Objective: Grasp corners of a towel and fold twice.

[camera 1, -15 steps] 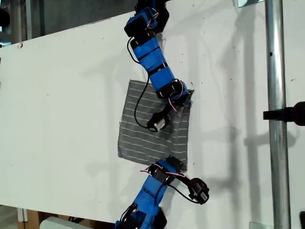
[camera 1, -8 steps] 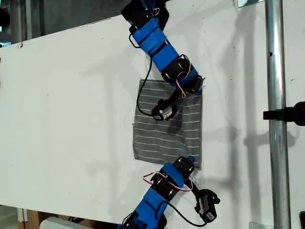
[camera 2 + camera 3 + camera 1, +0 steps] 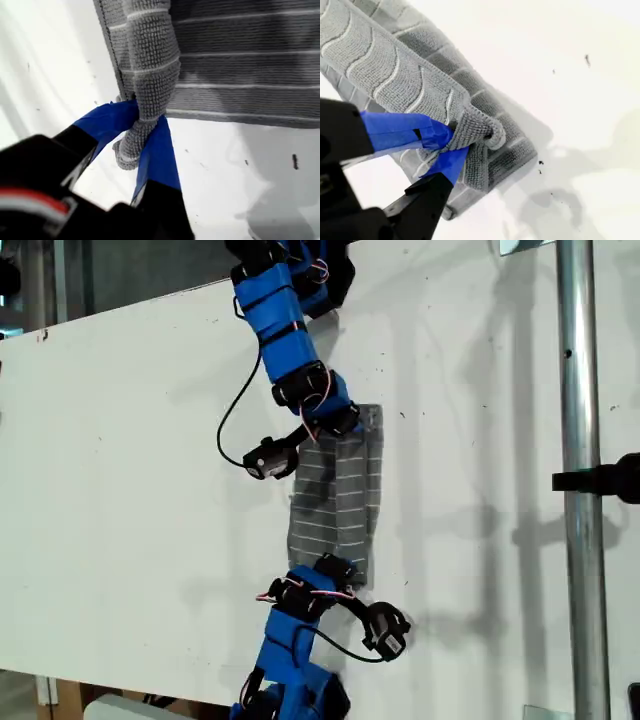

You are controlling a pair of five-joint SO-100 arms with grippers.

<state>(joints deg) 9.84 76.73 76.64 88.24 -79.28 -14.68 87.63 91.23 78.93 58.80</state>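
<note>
- Blue-taped jaws of my first gripper (image 3: 142, 120) are clamped on a corner (image 3: 127, 147) of the towel (image 3: 240, 65). The bunched grey tip pokes out between them towards the camera, and the striped cloth spreads away beyond it.
- My second gripper (image 3: 452, 142) is likewise closed on another corner (image 3: 477, 130), pinched and curled over, with a second layer of the towel (image 3: 380, 65) lying beneath it on the white surface.
- In the exterior view, one blue arm (image 3: 295, 640) comes in from 6 o'clock and meets the towel's lower edge. The wrist views do not show whether it is the first or the second.
- The towel (image 3: 340, 500) lies about the middle of the exterior view as a narrow upright strip, doubled over, its long edges running from 12 to 6 o'clock.
- The other blue arm (image 3: 280, 330) reaches down from 12 o'clock to the strip's upper end.
- The white table (image 3: 120, 490) lies under everything.
- A metal pole (image 3: 578, 440) stands towards 3 o'clock, well apart from the towel, with a black clamp (image 3: 610, 478) on it.
</note>
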